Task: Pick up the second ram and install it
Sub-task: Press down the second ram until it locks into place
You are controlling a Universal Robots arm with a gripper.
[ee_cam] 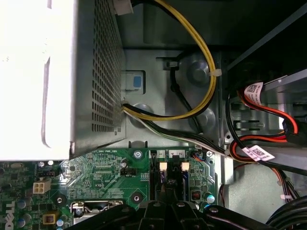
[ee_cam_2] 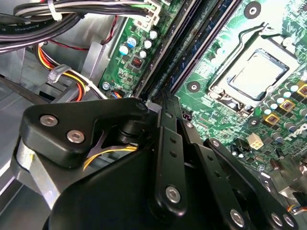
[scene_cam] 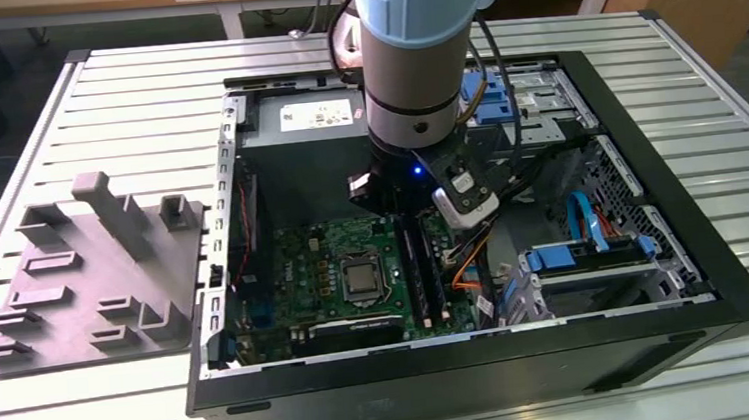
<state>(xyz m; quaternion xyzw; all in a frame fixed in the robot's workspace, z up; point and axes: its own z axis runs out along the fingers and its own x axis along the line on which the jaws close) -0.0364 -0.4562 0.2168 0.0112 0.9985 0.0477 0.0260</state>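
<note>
Slatted table [scene_cam: 112, 100]; one open computer case [scene_cam: 701, 275]; gripper [scene_cam: 408, 207] over motherboard [scene_cam: 332, 263].

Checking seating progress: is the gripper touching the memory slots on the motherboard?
Cannot tell. In the second wrist view the gripper sits over the slots, hiding any contact or gap.

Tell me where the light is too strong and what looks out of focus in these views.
In the first wrist view, the power supply box is washed out to white by glare. In the second wrist view, the tool and the motherboard both look sharp. In the exterior view, light is even.
</note>
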